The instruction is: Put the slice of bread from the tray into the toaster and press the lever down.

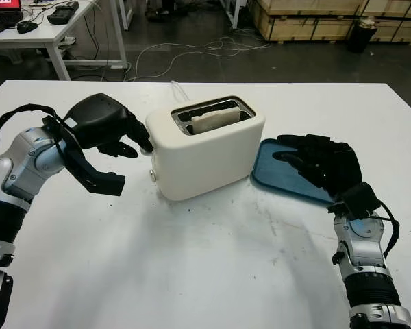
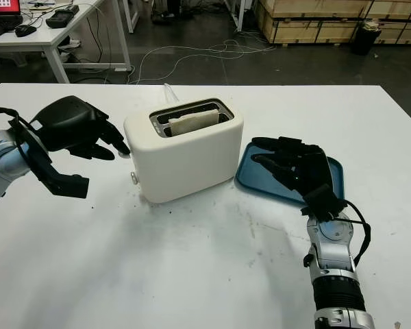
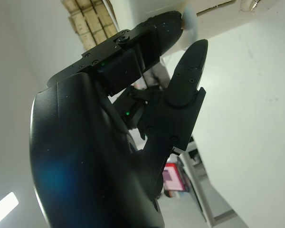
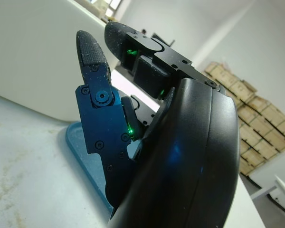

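Even, bright overhead light falls on the white table (image 1: 212, 274), which shows only soft, faint shadows beside the toaster (image 1: 205, 147). The head views are sharp throughout. In the wrist views the black hand shells carry bluish glare patches, and the backgrounds behind them are soft and out of focus.

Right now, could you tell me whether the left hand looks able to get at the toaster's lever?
Probably yes: the left hand is at the toaster's end, its fingertips at the lever, with nothing between.
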`<control>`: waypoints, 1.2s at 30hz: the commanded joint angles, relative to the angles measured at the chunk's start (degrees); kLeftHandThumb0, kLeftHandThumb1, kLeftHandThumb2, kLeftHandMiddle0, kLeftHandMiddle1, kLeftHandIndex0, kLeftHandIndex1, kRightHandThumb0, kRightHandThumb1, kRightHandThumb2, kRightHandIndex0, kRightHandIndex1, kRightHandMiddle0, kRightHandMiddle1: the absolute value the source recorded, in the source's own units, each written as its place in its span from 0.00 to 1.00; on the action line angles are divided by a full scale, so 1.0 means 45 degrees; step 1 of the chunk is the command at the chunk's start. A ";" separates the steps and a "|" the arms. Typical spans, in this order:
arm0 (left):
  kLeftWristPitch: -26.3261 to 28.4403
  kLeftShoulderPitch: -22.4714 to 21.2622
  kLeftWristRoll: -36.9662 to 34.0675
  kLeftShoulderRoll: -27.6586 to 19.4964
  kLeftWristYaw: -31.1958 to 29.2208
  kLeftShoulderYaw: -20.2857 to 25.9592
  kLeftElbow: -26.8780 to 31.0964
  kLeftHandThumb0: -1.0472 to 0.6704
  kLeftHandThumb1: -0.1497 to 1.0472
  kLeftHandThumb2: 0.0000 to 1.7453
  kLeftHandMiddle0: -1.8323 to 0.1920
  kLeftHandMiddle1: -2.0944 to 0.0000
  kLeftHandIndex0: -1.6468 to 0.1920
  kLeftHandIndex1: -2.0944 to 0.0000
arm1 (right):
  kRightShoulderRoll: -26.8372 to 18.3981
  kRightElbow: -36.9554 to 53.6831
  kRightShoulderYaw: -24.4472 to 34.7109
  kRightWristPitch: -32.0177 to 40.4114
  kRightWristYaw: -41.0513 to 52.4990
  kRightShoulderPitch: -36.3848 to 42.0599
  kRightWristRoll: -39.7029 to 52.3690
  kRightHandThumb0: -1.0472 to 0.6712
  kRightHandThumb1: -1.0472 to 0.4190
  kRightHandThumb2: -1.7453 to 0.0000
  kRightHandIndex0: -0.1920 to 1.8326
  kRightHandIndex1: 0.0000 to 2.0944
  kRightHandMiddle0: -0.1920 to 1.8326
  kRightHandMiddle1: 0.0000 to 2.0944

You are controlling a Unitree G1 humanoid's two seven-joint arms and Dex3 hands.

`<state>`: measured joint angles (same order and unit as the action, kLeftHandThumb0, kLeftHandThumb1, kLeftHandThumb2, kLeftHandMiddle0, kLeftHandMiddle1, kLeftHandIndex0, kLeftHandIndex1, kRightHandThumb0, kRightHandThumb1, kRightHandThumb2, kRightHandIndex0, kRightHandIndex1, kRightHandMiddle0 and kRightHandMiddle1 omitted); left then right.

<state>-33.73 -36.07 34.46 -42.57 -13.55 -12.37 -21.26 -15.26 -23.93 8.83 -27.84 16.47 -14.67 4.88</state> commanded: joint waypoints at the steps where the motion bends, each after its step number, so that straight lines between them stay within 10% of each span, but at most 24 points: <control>1: -0.0075 -0.0075 0.0206 0.0055 0.0036 -0.0216 -0.0165 0.46 0.74 0.00 0.44 0.28 0.18 1.00 | -0.0154 -0.0114 -0.0008 -0.0311 -0.0085 -0.0054 -0.0134 0.27 0.10 1.00 0.66 0.05 0.63 0.00; 36: -0.0129 -0.0494 0.0564 0.0387 0.1223 -0.0379 -0.1490 0.47 0.76 0.00 0.45 0.29 0.18 1.00 | -0.0188 0.0053 -0.0097 -0.0068 0.0165 0.0056 -0.0090 0.28 0.11 1.00 0.66 0.05 0.63 0.00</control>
<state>-34.19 -38.74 36.98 -41.30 -8.74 -13.82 -27.27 -15.62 -24.17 8.53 -27.96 17.05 -14.66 3.90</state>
